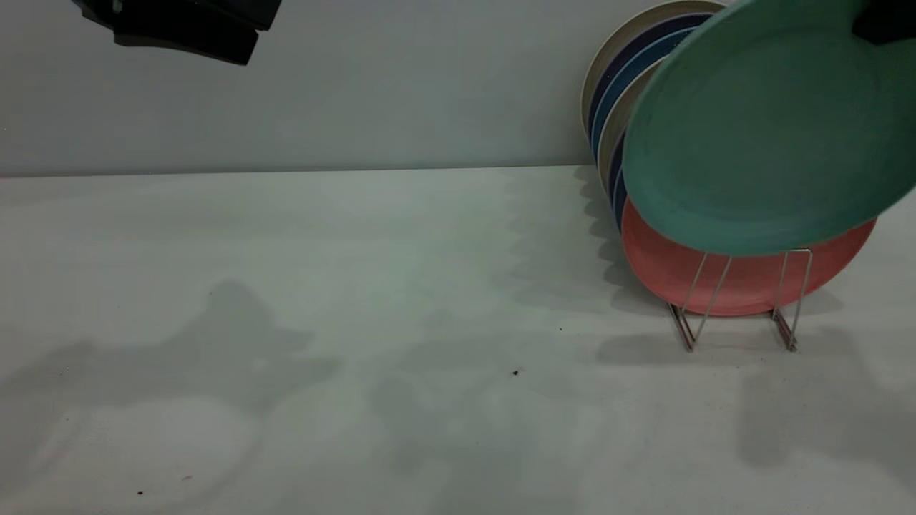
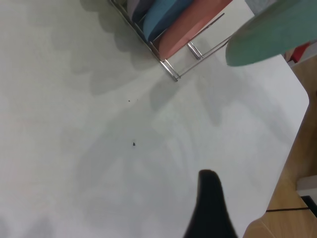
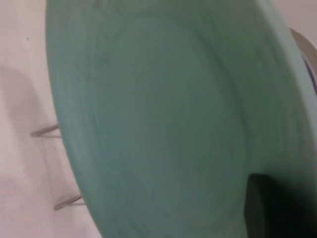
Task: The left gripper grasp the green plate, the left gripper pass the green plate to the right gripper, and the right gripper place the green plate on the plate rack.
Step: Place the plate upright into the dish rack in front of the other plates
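The green plate [image 1: 766, 129] hangs tilted in the air at the right, just above the front of the plate rack [image 1: 791, 300]. My right gripper [image 1: 884, 21] is shut on the plate's upper rim at the top right corner. In the right wrist view the plate [image 3: 148, 124] fills the picture, with one dark finger [image 3: 270, 208] pressed on it and rack wires [image 3: 44, 130] beside it. My left gripper [image 1: 186, 25] is high at the far left, open and empty. One of its fingers [image 2: 210, 203] shows in the left wrist view, far from the plate [image 2: 272, 34].
The rack holds a salmon-pink plate [image 1: 665, 275] at the front, with blue plates [image 1: 630, 68] and beige plates behind it. The front loops stand bare below the green plate. The table's edge [image 2: 292, 148] runs near the rack, with wooden floor beyond.
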{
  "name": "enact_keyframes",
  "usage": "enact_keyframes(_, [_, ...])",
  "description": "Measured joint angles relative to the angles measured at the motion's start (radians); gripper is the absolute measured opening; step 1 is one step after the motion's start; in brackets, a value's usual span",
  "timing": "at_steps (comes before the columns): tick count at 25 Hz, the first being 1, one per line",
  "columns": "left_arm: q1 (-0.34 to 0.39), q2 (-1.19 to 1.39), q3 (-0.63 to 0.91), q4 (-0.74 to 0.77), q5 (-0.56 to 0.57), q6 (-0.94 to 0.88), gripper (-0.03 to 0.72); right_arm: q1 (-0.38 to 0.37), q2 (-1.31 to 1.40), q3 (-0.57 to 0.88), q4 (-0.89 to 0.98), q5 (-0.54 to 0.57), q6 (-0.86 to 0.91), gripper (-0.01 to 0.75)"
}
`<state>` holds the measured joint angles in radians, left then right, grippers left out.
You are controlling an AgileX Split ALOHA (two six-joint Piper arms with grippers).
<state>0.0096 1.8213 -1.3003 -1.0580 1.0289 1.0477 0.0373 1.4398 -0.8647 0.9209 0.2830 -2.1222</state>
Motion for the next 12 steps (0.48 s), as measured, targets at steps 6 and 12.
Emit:
enact_keyframes(6, [0.000, 0.000, 0.001, 0.000, 0.000, 0.000, 0.575, -0.001, 0.000, -0.075, 0.000, 0.005, 0.000, 0.054])
enact_keyframes(12, [0.000, 0.000, 0.004, 0.000, 0.000, 0.000, 0.575, -0.067, 0.017, -0.152, 0.008, 0.191, 0.081, 0.054])
